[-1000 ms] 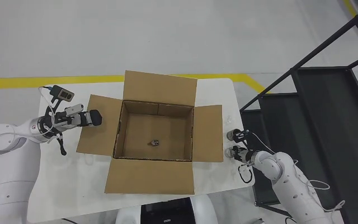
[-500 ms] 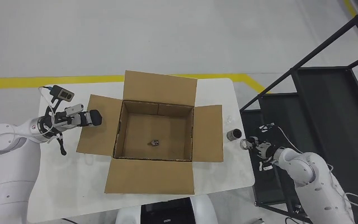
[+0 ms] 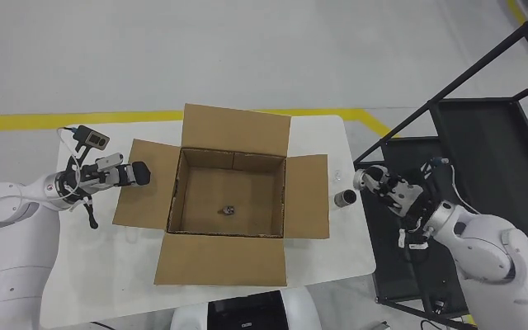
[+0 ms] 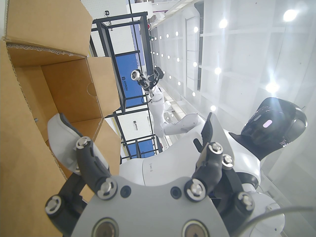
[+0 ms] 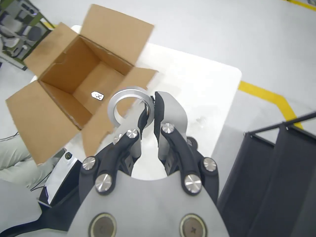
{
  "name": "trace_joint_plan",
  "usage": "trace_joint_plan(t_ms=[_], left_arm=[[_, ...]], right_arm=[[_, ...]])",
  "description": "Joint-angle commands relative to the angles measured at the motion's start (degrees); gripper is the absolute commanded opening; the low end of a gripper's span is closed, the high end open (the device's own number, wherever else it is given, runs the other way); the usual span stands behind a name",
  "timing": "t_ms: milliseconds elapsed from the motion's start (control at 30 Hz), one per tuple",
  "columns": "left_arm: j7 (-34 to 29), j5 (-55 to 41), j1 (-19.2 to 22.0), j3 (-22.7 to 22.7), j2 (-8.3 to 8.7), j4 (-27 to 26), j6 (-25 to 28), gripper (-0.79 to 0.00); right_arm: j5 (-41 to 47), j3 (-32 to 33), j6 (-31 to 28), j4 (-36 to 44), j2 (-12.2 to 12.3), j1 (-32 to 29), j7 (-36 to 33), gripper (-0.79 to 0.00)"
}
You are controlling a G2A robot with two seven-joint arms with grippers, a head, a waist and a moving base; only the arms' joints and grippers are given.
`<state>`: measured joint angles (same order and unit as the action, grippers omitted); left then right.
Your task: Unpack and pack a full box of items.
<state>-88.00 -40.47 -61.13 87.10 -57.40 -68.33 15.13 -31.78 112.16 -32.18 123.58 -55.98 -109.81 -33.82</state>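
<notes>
Left gripper (image 4: pixel 135 131): fingers spread wide, holding nothing, just beside the left flap of the box (image 3: pixel 235 132)
Right gripper (image 5: pixel 149 104): pinched on the rim of a silver ring (image 5: pixel 111 109), above the desk (image 3: pixel 107 256) at its right edge
Carton: open, mid-desk, flaps out
Inside: one small item (image 3: pixel 228 210) on the bottom
Small cylinder (image 3: pixel 347 198): upright on the desk, right of the box

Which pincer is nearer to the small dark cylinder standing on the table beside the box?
Right. The right pincer, shut on a metal ring, is raised well above the cylinder. The left pincer is on the far side of the box, at its opposite flap.
</notes>
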Motion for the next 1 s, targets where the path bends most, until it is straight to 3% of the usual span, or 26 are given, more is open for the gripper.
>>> trace_joint_plan(t_ms=[0,233,533,967], left_arm=[[0.0,0.0,0.0,0.0,0.0,0.0,0.0,0.0],[0.0,0.0,0.0,0.0,0.0,0.0,0.0,0.0],[0.0,0.0,0.0,0.0,0.0,0.0,0.0,0.0],[0.0,0.0,0.0,0.0,0.0,0.0,0.0,0.0]], right_arm=[[-1.47,-2.87,-0.18,2.32,0.14,1.53,-1.55,-0.785],[-12.2,-22.72,3.65,4.62,0.05,13.03,-7.28,-0.785],[-28.39,-48.68,15.56,-5.59,-2.97,34.18,-12.39,-0.785],[-46.19,-72.77,25.26,-20.45,-9.65,50.79,-17.42,-0.785]])
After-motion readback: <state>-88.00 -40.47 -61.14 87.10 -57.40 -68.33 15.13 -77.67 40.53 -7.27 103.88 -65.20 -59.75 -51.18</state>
